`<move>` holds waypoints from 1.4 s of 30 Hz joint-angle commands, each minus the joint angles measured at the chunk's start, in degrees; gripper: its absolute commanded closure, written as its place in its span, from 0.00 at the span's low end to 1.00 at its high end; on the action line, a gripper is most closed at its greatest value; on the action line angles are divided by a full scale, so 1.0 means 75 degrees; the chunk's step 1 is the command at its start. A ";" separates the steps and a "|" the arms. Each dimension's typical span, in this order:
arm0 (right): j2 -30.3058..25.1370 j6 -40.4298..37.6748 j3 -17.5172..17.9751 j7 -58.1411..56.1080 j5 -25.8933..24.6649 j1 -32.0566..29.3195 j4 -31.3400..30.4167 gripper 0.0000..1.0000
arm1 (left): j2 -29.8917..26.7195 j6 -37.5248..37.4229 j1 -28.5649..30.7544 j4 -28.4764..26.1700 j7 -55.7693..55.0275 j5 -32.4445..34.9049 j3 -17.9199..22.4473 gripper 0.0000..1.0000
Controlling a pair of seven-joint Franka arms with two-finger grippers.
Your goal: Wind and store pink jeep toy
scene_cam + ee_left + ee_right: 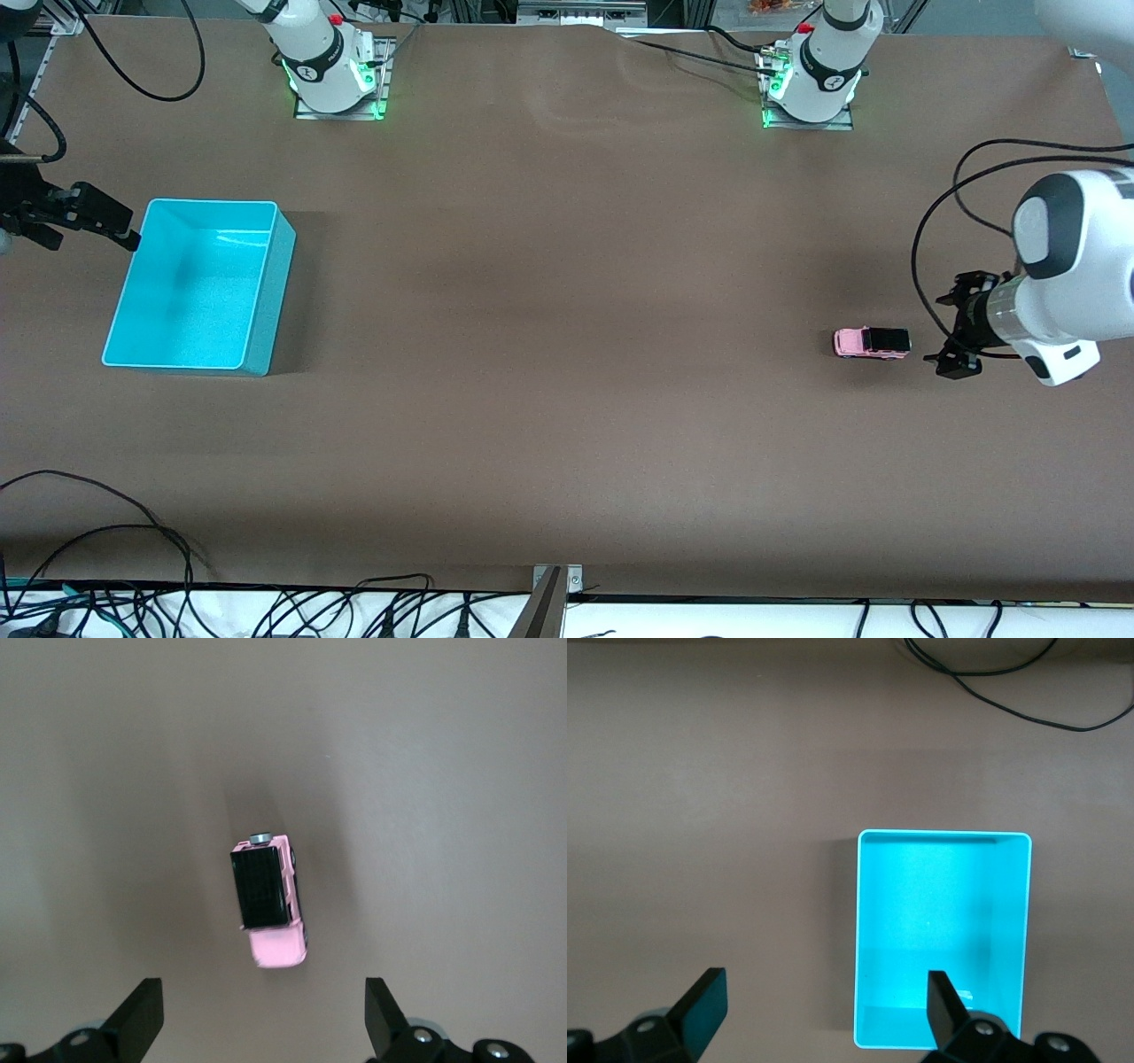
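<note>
The pink jeep toy (872, 342) stands on the brown table toward the left arm's end, its black roof up. In the left wrist view the jeep (268, 904) lies just ahead of the fingertips. My left gripper (948, 328) is open and empty, well above the table near the jeep, which is not between the fingers (143, 1010). The turquoise bin (199, 292) stands empty toward the right arm's end. My right gripper (106, 223) is open and empty, hovering at the bin's outer edge; in the right wrist view (824, 1010) the bin (943, 930) lies partly under one finger.
The two arm bases (332, 62) (811, 75) stand along the table's edge farthest from the front camera. Cables (106, 532) lie at the nearest edge. A cable (992, 673) shows on the table in the right wrist view.
</note>
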 commanded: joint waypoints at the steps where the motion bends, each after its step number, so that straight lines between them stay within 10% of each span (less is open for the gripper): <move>1: 0.0034 -0.0035 0.0005 0.0008 -0.0026 0.0003 0.0123 0.00 | 0.0084 0.1295 0.0149 -0.0886 -0.1344 -0.0094 -0.0026 0.00; 32: 0.0023 -0.0058 0.0017 -0.0004 -0.0026 0.0015 0.0123 0.00 | 0.0647 0.3172 0.0231 -0.2293 -0.0772 0.0058 -0.0049 0.00; 40: 0.0022 -0.0058 0.0005 -0.0004 -0.0026 0.0026 0.0123 0.00 | 0.0635 0.3548 0.0266 -0.2423 -0.0853 -0.0047 -0.0061 0.87; 42: 0.0034 -0.0058 0.0017 -0.0004 -0.0026 0.0038 0.0123 0.00 | 0.0600 0.3513 0.0266 -0.2388 -0.0889 -0.0047 -0.0061 0.92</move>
